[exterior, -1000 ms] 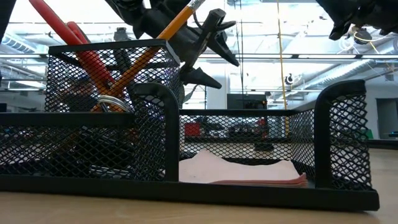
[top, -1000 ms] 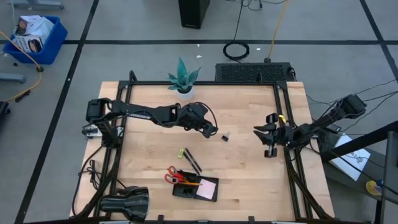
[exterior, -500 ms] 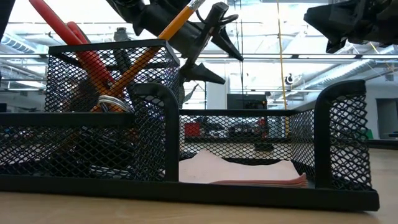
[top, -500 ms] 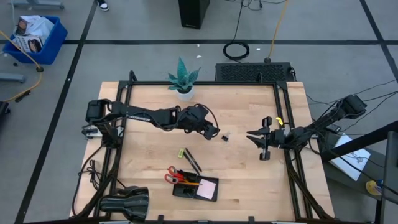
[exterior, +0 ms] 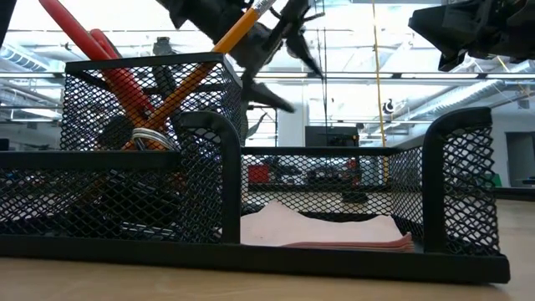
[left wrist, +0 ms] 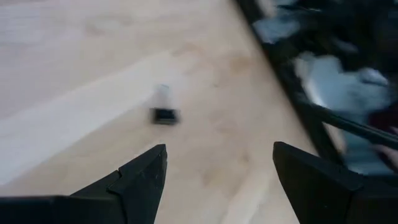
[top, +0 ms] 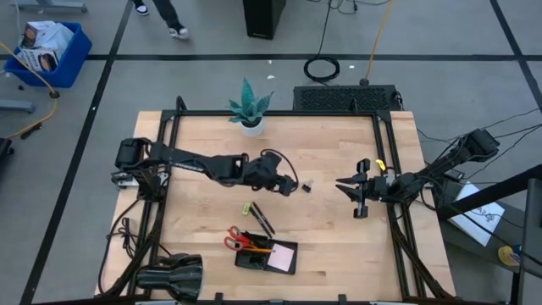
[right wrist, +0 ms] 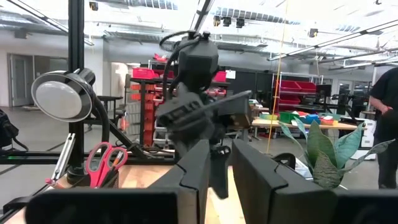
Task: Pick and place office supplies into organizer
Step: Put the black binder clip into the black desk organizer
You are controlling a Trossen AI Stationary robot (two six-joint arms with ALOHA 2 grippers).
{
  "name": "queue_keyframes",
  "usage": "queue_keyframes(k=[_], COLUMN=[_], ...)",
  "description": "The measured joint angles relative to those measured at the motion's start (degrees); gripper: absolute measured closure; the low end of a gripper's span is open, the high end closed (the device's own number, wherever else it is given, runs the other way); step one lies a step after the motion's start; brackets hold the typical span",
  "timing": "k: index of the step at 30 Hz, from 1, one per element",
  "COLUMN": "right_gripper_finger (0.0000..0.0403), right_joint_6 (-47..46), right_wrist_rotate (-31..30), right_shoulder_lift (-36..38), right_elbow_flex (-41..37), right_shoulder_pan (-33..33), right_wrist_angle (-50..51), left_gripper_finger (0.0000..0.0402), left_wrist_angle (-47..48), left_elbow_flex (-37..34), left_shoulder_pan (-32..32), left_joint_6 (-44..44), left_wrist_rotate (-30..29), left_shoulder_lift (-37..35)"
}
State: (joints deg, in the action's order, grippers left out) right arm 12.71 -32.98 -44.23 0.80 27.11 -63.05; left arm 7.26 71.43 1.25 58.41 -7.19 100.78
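The black mesh organizer (top: 252,263) (exterior: 451,176) stands near the table's near edge. Red-handled scissors (top: 235,241) (exterior: 79,38) and an orange pencil (exterior: 236,29) stick up out of its tall compartment. A pale note pad (top: 283,255) (exterior: 326,230) lies flat in the low one. A black pen (top: 262,219) and a small yellow piece (top: 246,207) lie on the wood just beyond it. My left gripper (top: 292,186) (left wrist: 219,147) hovers open, with the tiny black clip (top: 306,185) (left wrist: 165,114) on the table just ahead of it. My right gripper (top: 341,184) (right wrist: 219,155) hangs at the right, only a narrow gap between its fingers.
A potted teal plant (top: 250,106) stands at the far edge. A black lamp (top: 169,275) lies at the near left corner. Black frame rails (top: 391,195) run along the table's sides. Bare wood lies between the clip and my right gripper. A person (top: 161,10) walks on the floor beyond.
My left gripper has swung a little toward the table's near edge and rolled about its own axis, staying open above the wood beside the clip. My right gripper tipped downward early in the second, then kept still.
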Motion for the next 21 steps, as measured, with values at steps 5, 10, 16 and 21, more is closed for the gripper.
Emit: queue_keyframes(k=[5,10,16,21], right_gripper_finger=[0.0339,0.0339,0.0339,0.0339], right_joint_6=[0.0,0.0,0.0,0.0], right_wrist_rotate=[0.0,0.0,0.0,0.0], right_shoulder_lift=[-0.1,-0.1,-0.1,-0.1], right_elbow_flex=[0.0,0.0,0.0,0.0], right_shoulder_pan=[0.0,0.0,0.0,0.0], right_wrist_angle=[0.1,0.4,0.8,1.3], left_gripper_finger=[0.0105,0.0105,0.0105,0.0105], left_wrist_angle=[17.1,16.3,21.6,21.8], left_elbow_flex=[8.3,14.3,20.0,21.7], left_shoulder_pan=[-1.8,-1.4,-1.8,-1.6], left_joint_6=[0.7,-2.5,-2.4,-3.1], left_wrist_rotate=[-1.9,-0.8,-0.4,-1.1], left_shoulder_lift=[3.7,7.4,14.6,18.7])
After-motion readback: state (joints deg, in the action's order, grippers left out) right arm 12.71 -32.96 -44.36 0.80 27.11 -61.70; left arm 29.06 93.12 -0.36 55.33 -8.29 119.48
